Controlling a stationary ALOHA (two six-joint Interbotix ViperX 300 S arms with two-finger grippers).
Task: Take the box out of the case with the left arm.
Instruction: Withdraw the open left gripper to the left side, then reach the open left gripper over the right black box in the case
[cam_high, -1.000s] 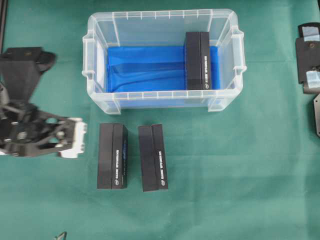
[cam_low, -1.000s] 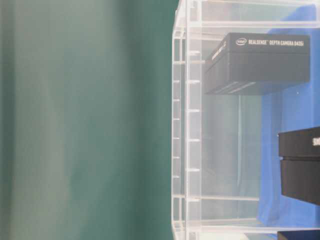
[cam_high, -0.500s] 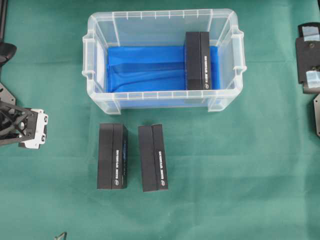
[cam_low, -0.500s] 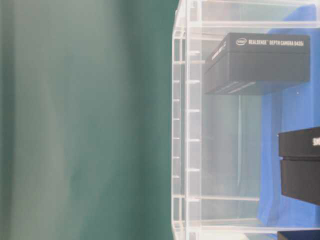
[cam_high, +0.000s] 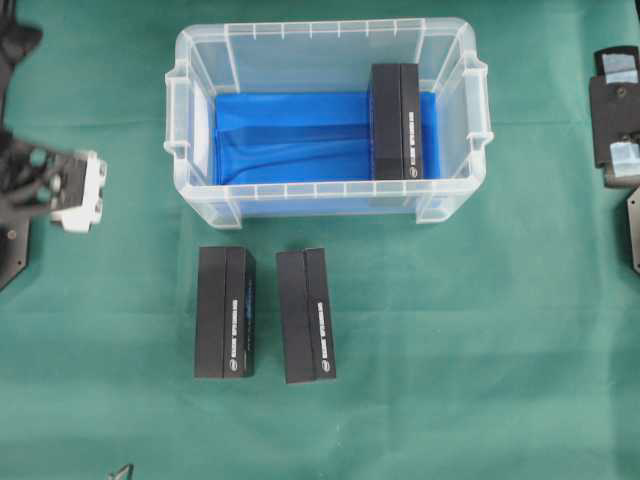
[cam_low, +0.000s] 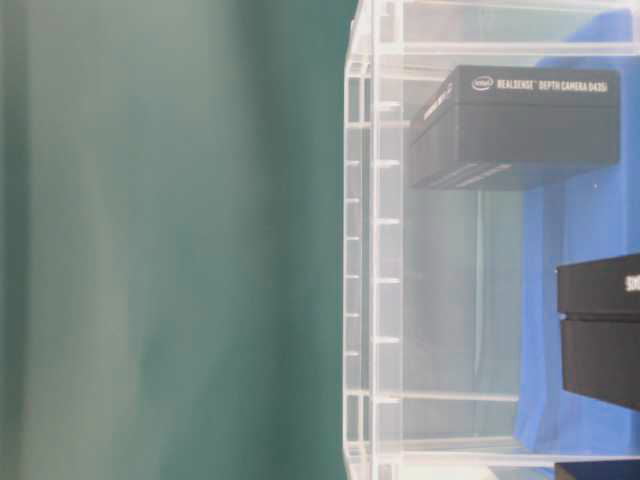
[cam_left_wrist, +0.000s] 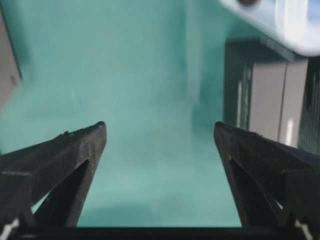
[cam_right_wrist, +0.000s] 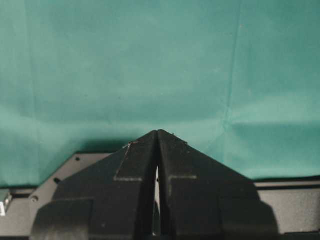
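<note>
The case (cam_high: 327, 200), a clear bin with a blue lining, stands at the back middle of the table. One black box (cam_high: 395, 120) lies inside it against the right wall, and shows through the clear wall (cam_low: 375, 250) as the black box (cam_low: 520, 125). My left gripper (cam_high: 78, 190) hovers at the far left edge, well clear of the case. Its jaws are wide open on nothing, seen as the left gripper (cam_left_wrist: 159, 127) over bare green cloth. My right gripper (cam_right_wrist: 157, 134) is shut and empty.
Two more black boxes (cam_high: 224, 312) (cam_high: 306, 315) lie side by side on the green cloth in front of the case. One black box (cam_left_wrist: 265, 100) appears to the right of the left jaws. The right arm (cam_high: 617, 110) rests at the right edge.
The left arm has pulled back to the left edge, then moved toward the back of the table, jaws staying open. The boxes and the right arm have not moved.
</note>
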